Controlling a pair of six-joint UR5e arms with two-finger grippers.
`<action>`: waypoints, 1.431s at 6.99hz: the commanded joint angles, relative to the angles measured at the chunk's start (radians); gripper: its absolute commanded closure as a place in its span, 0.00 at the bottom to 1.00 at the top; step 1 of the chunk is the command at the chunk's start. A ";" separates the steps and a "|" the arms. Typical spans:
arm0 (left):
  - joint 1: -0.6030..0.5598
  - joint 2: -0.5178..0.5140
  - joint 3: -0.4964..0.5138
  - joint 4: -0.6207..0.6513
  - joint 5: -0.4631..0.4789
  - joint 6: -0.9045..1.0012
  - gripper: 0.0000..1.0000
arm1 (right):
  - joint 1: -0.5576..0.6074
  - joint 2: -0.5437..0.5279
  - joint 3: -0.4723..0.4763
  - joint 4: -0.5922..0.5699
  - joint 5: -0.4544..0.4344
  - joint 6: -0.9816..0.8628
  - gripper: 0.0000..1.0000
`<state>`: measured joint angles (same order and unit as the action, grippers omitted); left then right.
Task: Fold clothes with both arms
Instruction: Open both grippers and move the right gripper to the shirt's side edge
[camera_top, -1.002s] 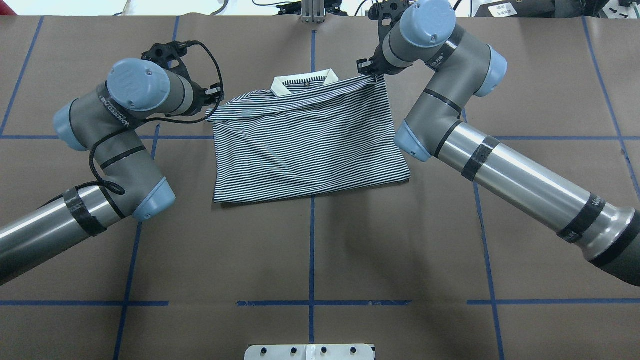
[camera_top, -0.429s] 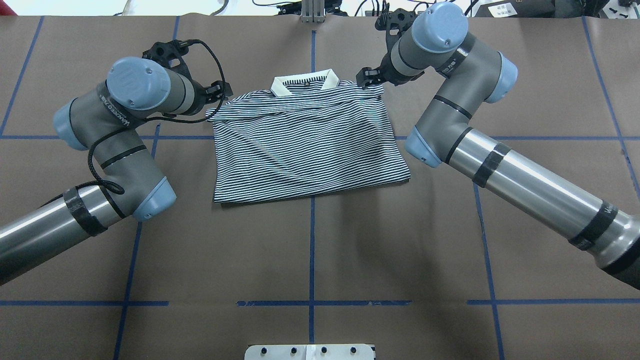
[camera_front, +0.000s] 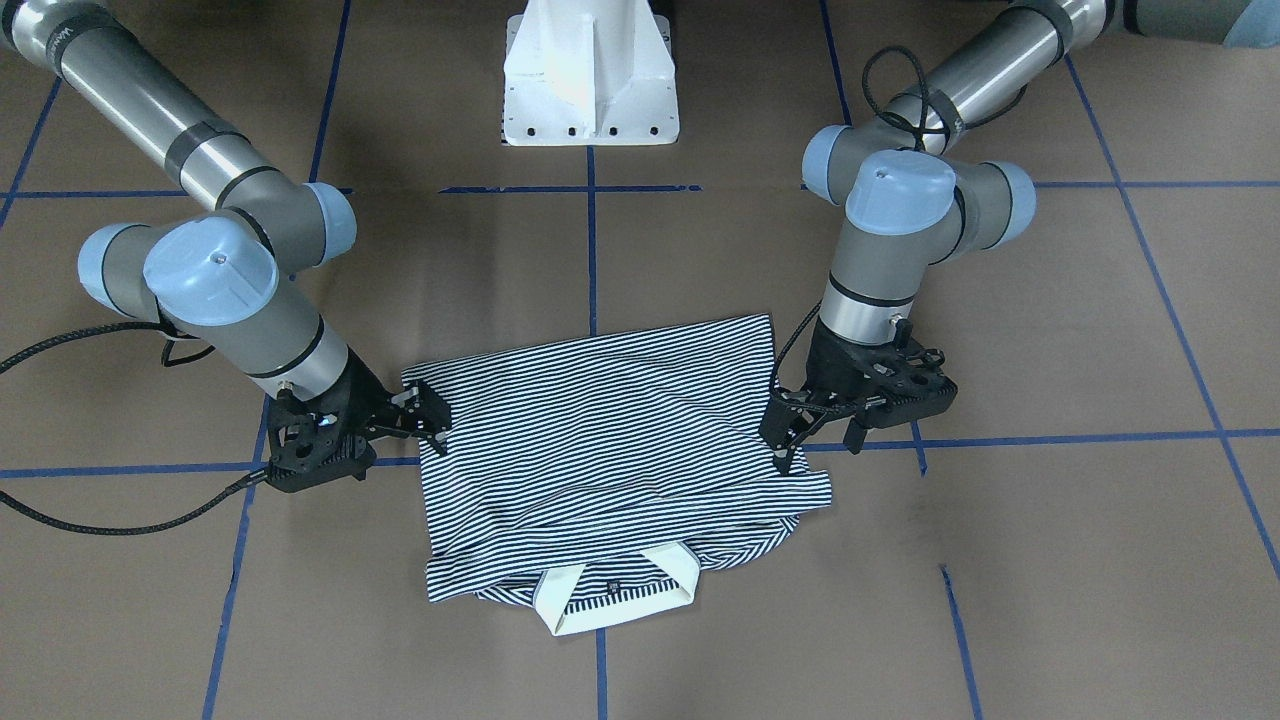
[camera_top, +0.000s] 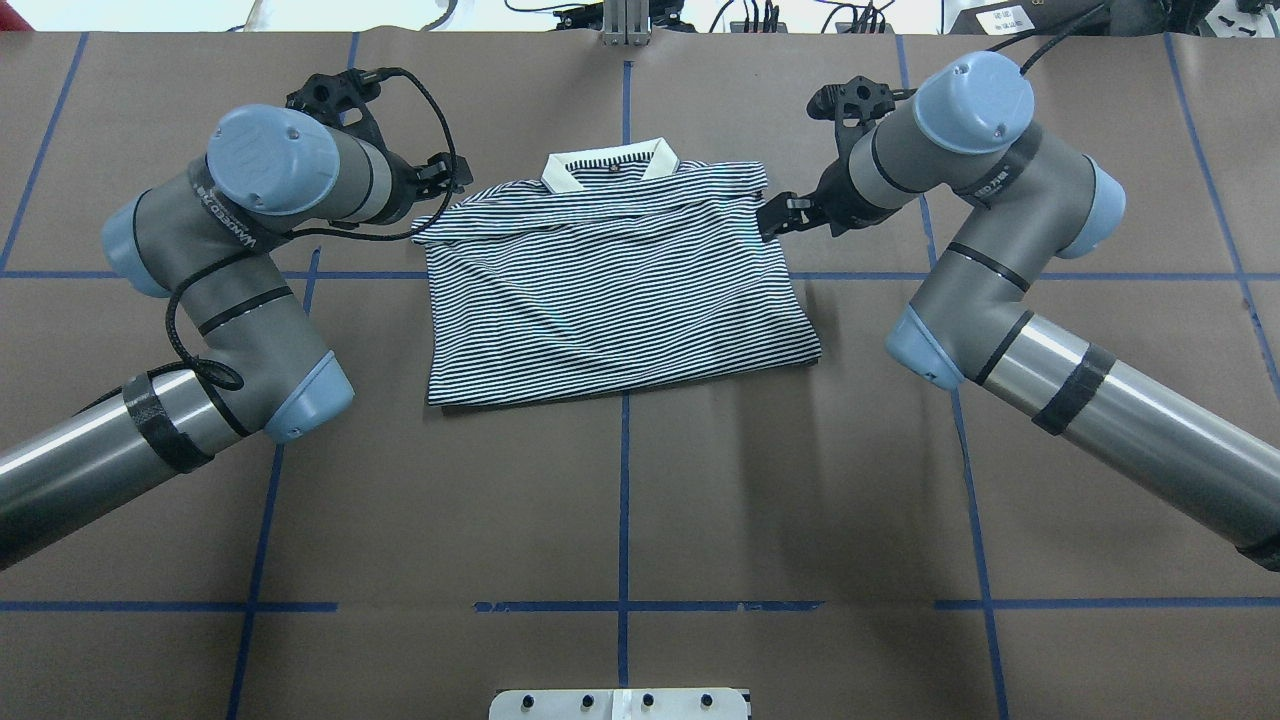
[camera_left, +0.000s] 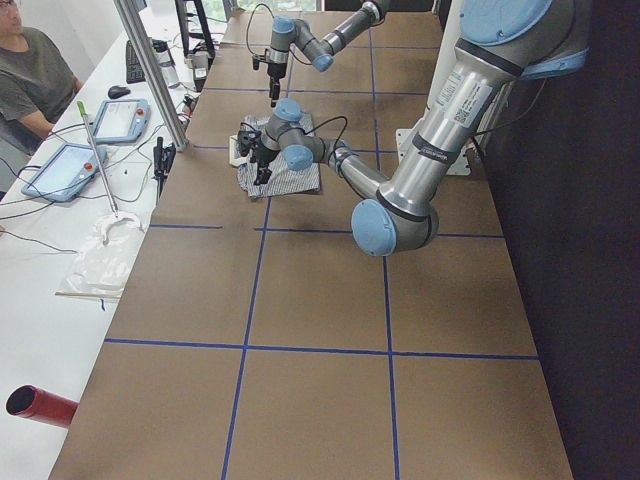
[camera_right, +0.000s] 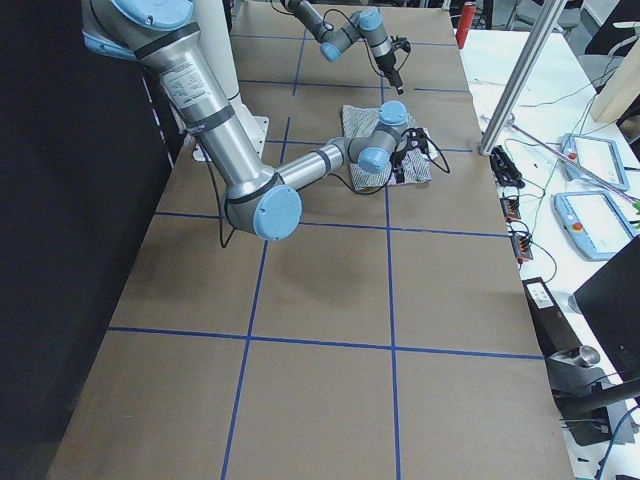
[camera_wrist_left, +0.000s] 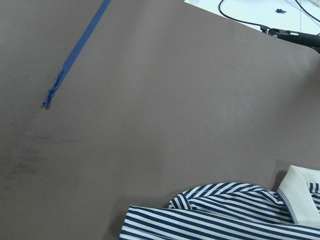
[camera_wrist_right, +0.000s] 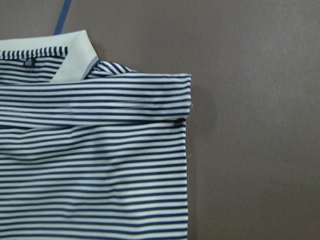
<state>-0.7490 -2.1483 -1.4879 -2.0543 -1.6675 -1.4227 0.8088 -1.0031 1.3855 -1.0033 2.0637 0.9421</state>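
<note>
The striped polo shirt (camera_top: 610, 290) lies folded flat on the brown table, its cream collar (camera_top: 610, 165) at the far edge. My left gripper (camera_top: 445, 178) hovers open and empty just off the shirt's far left corner; the front view shows the left gripper (camera_front: 815, 445) with its fingers spread beside the shirt (camera_front: 600, 440). My right gripper (camera_top: 780, 215) stands open and empty by the shirt's right edge, and the right gripper (camera_front: 438, 410) also appears in the front view. The right wrist view shows only the folded striped cloth (camera_wrist_right: 100, 165), with no fingers in it.
The white pedestal base (camera_front: 590, 80) stands at the robot's side of the table. Blue tape lines (camera_top: 623, 500) cross the brown surface. A black cable (camera_front: 100, 520) trails from the right wrist. A person (camera_left: 30, 80) sits at a bench with tablets beyond the far edge.
The right gripper let go of the shirt's far right corner, which dropped flat, and drew off to the right and nearer. The left gripper released the far left corner and lifted slightly.
</note>
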 joint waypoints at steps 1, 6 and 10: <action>0.000 0.001 -0.017 0.000 0.002 -0.001 0.00 | -0.052 -0.037 0.044 -0.001 0.013 0.186 0.00; 0.002 0.004 -0.018 -0.001 0.000 -0.002 0.01 | -0.092 -0.077 0.069 -0.001 0.003 0.195 0.01; 0.002 0.007 -0.031 -0.006 0.000 -0.002 0.00 | -0.106 -0.094 0.072 -0.001 0.003 0.199 0.72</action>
<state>-0.7471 -2.1423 -1.5095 -2.0573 -1.6662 -1.4250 0.7077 -1.0946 1.4570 -1.0047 2.0659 1.1407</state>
